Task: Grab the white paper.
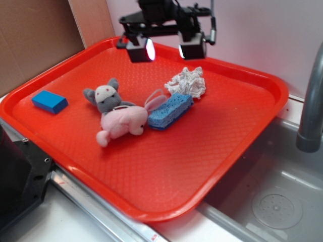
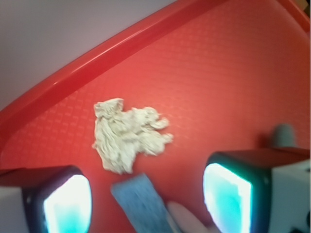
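The white paper (image 1: 187, 82) is a crumpled lumpy wad on the red tray (image 1: 151, 166), at the back right, touching the far end of a light blue sponge (image 1: 170, 111). In the wrist view the white paper (image 2: 129, 134) lies ahead of the jaws, near the tray's rim. My gripper (image 1: 166, 49) hangs above the tray's back edge, up and left of the paper. Its jaws are wide apart and empty. In the wrist view the gripper (image 2: 146, 204) frames the sponge's end (image 2: 141, 201), with lit fingertips (image 2: 68, 204) at each side.
A pink plush bunny (image 1: 123, 121) and a grey plush animal (image 1: 105, 96) lie left of the sponge. A small blue block (image 1: 49, 102) sits at the tray's left. A metal sink (image 1: 272, 201) and a grey faucet (image 1: 313, 101) are on the right.
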You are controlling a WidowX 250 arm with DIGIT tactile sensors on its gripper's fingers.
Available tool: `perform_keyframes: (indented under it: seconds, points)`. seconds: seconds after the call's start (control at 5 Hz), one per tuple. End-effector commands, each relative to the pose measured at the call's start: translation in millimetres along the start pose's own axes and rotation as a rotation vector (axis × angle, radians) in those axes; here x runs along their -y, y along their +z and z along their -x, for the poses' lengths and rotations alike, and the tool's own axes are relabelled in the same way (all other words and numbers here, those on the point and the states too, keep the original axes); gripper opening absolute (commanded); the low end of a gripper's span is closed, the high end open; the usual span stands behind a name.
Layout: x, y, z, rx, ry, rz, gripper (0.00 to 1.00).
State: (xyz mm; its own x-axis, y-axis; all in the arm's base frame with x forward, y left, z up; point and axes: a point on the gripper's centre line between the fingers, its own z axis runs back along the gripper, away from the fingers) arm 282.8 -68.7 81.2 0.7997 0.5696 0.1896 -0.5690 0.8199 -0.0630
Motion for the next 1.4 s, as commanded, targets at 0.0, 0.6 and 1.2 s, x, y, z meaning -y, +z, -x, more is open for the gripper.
perform_keyframes:
  seconds: [0.0,0.6,1.2]
  points:
    - [20.0,-26.2,-20.8,0.028,-0.002,-0.01,1.0]
    - [16.9,-52.2,-26.5,0.01,0.038,-0.034,0.0]
    - [13.0,-5.7,-26.0,-0.117,-0.221,-0.003,0.0]
